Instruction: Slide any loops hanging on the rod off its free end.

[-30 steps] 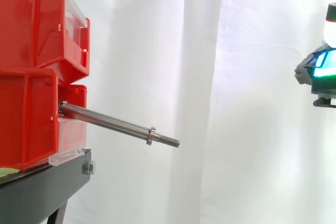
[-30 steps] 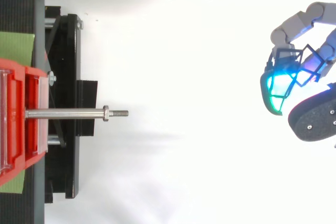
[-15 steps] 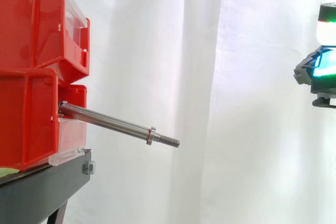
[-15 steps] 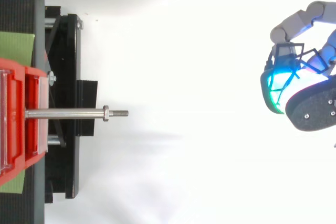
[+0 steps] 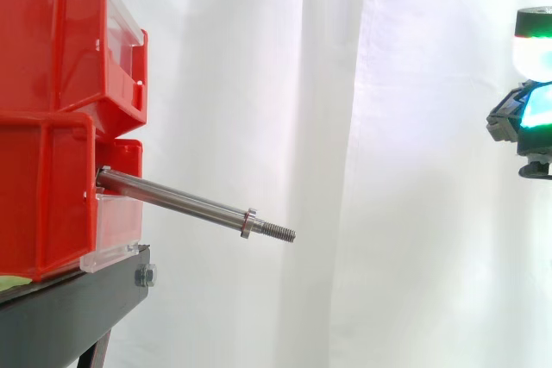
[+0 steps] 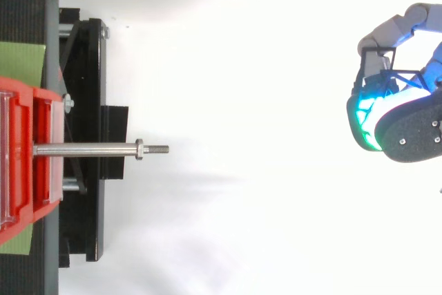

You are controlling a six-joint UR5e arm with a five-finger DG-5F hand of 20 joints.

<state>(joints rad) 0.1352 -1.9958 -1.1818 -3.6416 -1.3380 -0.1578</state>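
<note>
Sloping from the lower red bin [image 5: 43, 187] toward 4 o'clock, the rod [image 5: 181, 202] in the side view ends in a short threaded tip beyond a nut [image 5: 247, 223], with the hand [image 5: 528, 118] well apart at 3 o'clock. The top view adds the black stand [image 6: 86, 67] under the rod and the hand's fingers [image 6: 387, 29] curled inward, a black wire-like frame among them.

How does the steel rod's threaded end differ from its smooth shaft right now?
The smooth steel shaft is long and thicker, running out from the lower red plastic bin; the threaded end is short and thinner, beyond the hex nut. The shaft is plain; the end is ridged. Both are bare, nothing hanging.
</note>
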